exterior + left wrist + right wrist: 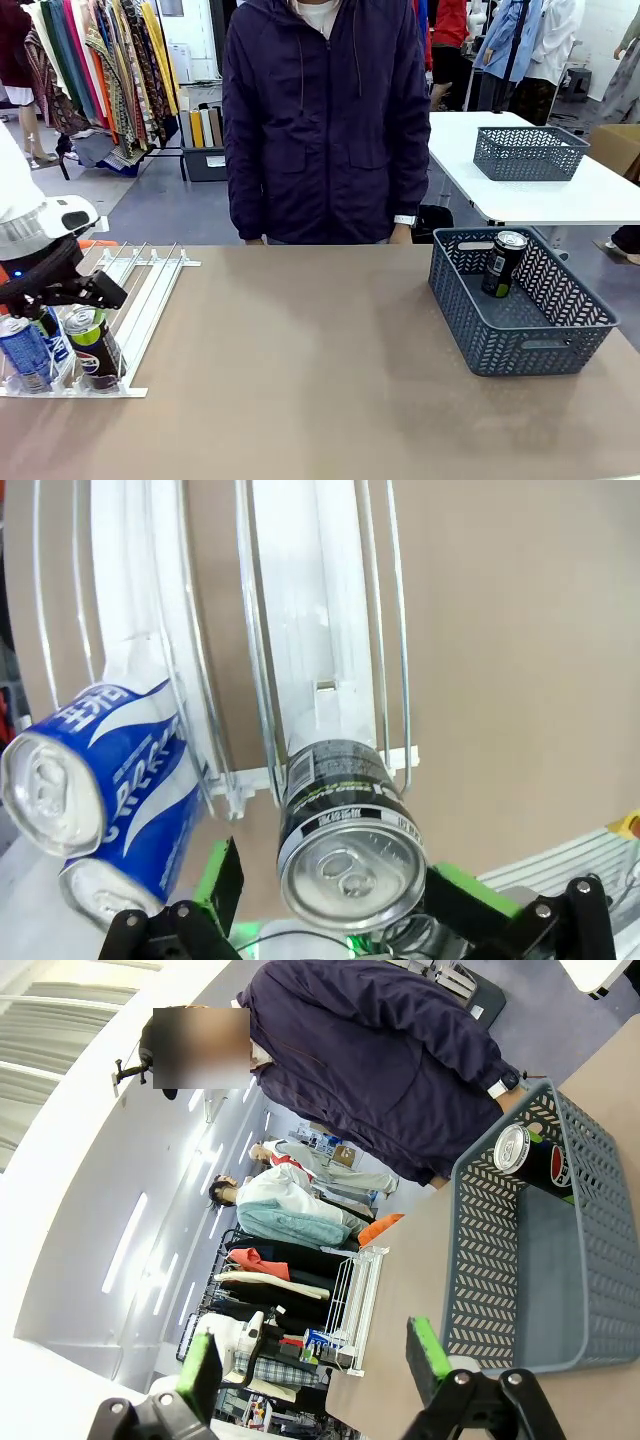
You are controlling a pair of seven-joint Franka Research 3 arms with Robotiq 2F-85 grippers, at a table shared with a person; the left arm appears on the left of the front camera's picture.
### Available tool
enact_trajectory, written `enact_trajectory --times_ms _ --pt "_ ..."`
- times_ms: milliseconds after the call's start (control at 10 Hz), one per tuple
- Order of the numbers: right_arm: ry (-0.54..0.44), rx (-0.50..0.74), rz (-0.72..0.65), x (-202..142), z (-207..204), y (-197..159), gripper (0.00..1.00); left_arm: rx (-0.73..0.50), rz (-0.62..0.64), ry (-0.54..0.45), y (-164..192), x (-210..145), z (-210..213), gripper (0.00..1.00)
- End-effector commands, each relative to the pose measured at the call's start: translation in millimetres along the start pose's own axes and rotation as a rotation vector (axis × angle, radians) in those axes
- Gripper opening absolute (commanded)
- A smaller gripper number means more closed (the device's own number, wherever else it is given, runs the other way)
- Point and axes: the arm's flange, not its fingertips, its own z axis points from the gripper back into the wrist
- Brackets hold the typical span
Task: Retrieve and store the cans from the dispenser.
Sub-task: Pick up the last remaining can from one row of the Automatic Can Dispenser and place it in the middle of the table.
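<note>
At the front lip of the rack [150, 290], on my left end of the desk [300, 360], three cans sit crowded together, which is what I would expect from sloped lanes that feed everything down to the stop. Two blue cans [30, 350] share the outer lane, one behind the other, and a black can [95, 350] leans toward me in the next lane over. I have the left pincer [75, 300] down over that black can. From the wrist camera its jaws stand wide on either side of the can's top, the green pad on one side clearly off the metal (the other side looks closer, though I can't call it touching), so nothing is gripped yet. The approach along the can's own axis makes sense to me: the wire rails hem the can in at the sides, leaving the top end as the free way in. A second black can [503, 262] already stands inside the grey basket [530, 330], well apart at the right end of the desk, so I judge one of four stored. The right pincer [312, 1360] hangs wide and empty, looking toward that basket. The person [325, 120] stands at the far edge, taking no part.
</note>
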Motion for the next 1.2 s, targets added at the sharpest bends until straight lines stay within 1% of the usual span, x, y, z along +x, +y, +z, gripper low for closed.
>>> enact_trajectory --times_ms 0,300,500,900,1000,1100 --pt "-0.021 0.02 -0.018 3.5 -2.6 5.8 1.0 0.042 0.015 -0.026 -4.1 4.0 -14.1 1.0" --pt "-0.021 0.02 -0.018 3.5 -2.6 5.8 1.0 0.016 0.006 -0.001 -4.0 5.8 -14.3 1.0" --pt "-0.021 0.02 -0.018 3.5 -2.6 5.8 1.0 0.019 0.002 0.009 -5.7 7.1 -16.1 1.0" --pt "-0.021 0.02 -0.018 3.5 -2.6 5.8 1.0 0.015 0.013 0.008 -7.2 7.6 -13.9 1.0" --pt "-0.021 0.02 -0.018 3.5 -2.6 5.8 1.0 0.022 0.001 0.014 -8.4 7.3 -14.8 0.42" --pt "-0.021 0.02 -0.018 3.5 -2.6 5.8 1.0 0.021 -0.003 0.014 -10.0 6.9 -15.4 0.0"
